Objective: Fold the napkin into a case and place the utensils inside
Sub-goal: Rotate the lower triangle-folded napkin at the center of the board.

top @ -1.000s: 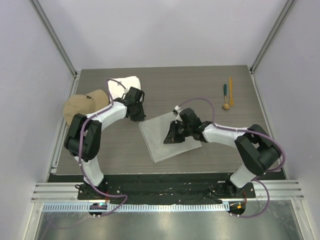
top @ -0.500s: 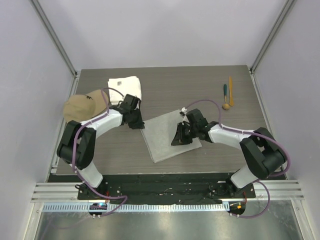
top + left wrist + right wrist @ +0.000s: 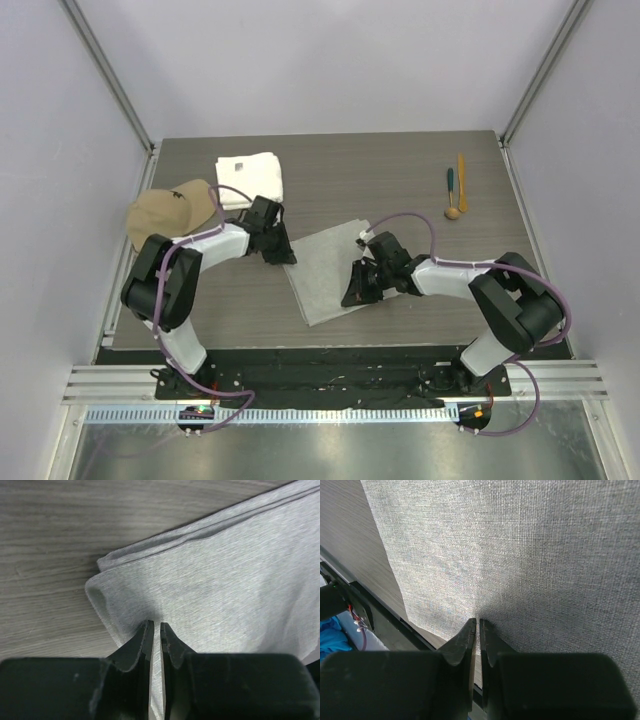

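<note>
The light-grey napkin (image 3: 325, 270) lies on the table in front of both arms, and its doubled edge (image 3: 150, 550) shows in the left wrist view. My left gripper (image 3: 283, 252) (image 3: 155, 625) sits at its far left corner, jaws nearly shut over the cloth. My right gripper (image 3: 353, 293) (image 3: 478, 621) is shut on the napkin's (image 3: 520, 555) right part, where the cloth lies smooth under its tips. The utensils lie apart at the far right: a teal-handled spoon with a round wooden bowl (image 3: 452, 212), and an orange stick.
A thick white towel (image 3: 250, 176) lies at the far left, with a tan cap (image 3: 170, 212) beside it near the left arm. The table's black front edge (image 3: 350, 605) is close to the napkin's near side.
My left gripper slid nearer and a little right onto the napkin's corner. My right gripper moved toward the near edge, and the napkin's right side stayed in place.
</note>
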Controlling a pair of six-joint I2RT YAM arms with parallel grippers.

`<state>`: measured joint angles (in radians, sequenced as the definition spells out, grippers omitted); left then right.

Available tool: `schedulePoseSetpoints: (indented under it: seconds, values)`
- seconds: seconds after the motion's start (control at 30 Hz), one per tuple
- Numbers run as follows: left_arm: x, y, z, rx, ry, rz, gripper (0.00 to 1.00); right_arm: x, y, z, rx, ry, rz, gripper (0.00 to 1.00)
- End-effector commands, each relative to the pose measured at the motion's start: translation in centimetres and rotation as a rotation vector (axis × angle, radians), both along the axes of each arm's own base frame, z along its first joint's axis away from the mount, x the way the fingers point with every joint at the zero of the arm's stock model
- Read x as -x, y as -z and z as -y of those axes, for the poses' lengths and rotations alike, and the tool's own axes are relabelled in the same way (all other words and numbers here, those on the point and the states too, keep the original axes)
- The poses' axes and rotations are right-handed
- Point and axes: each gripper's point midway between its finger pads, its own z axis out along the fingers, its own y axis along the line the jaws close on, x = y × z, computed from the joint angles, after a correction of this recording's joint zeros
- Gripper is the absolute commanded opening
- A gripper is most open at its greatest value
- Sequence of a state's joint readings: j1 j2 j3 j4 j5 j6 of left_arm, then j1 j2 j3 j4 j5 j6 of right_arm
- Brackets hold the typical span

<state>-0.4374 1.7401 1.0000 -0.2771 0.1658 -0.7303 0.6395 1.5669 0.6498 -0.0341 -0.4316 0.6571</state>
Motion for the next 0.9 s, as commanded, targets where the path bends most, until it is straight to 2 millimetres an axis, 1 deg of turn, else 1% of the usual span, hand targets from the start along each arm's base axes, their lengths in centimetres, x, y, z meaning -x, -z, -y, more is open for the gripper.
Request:
schedulePoseSetpoints:
  seconds: [0.0,0.07,0.13,0.27,0.3,0.37,0.4,0.43,0.47,0.53,0.63,0.77,0.87]
  values:
    - [-0.4,-2.1,0.2,0.036,-0.009,0.075,0.15,-0.7,0.0,-0.6,-0.008,-0.01,0.026,0.13]
    - [-0.3,-2.4,-0.2,0.02,-0.009,0.079,0.16,-0.6,0.1,-0.8,-0.005,-0.016,0.024,0.13]
    - [-0.5,-3.3,-0.4,0.014,-0.01,0.098,0.18,-0.9,0.0,-1.0,-0.004,-0.016,0.036,0.13]
    - [-1.0,-4.1,-1.1,0.006,-0.024,0.114,0.25,-1.2,-0.3,-1.1,0.013,-0.029,0.061,0.13]
    - [-1.1,-4.1,-1.5,0.002,-0.032,0.109,0.29,-1.3,-0.5,-1.1,0.018,-0.03,0.072,0.13]
    - [-1.3,-4.0,-2.2,-0.007,-0.044,0.103,0.34,-1.6,-0.7,-0.8,0.046,-0.031,0.09,0.13]
    - [-1.6,-3.8,-3.0,-0.015,-0.069,0.096,0.39,-1.7,-0.8,-0.8,0.056,-0.041,0.102,0.13]
    - [-1.6,-3.6,-3.3,-0.013,-0.074,0.09,0.4,-1.9,-1.1,-0.8,0.063,-0.042,0.111,0.13]
    - [-1.6,-3.3,-3.6,-0.015,-0.081,0.079,0.4,-1.9,-1.2,-0.8,0.066,-0.044,0.114,0.13]
    - [-1.8,-3.3,-3.9,-0.015,-0.087,0.074,0.42,-2.1,-1.3,-0.7,0.079,-0.054,0.124,0.13]
    - [-2.2,-3.1,-3.9,-0.021,-0.085,0.081,0.44,-2.4,-1.4,-0.5,0.096,-0.063,0.14,0.13]
    - [-2.4,-2.8,-4.2,-0.052,-0.076,0.082,0.45,-2.4,-1.2,-0.4,0.109,-0.079,0.147,0.13]
    - [-2.7,-2.2,-4.5,-0.074,-0.073,0.073,0.47,-2.3,-0.7,-0.1,0.131,-0.091,0.143,0.13]
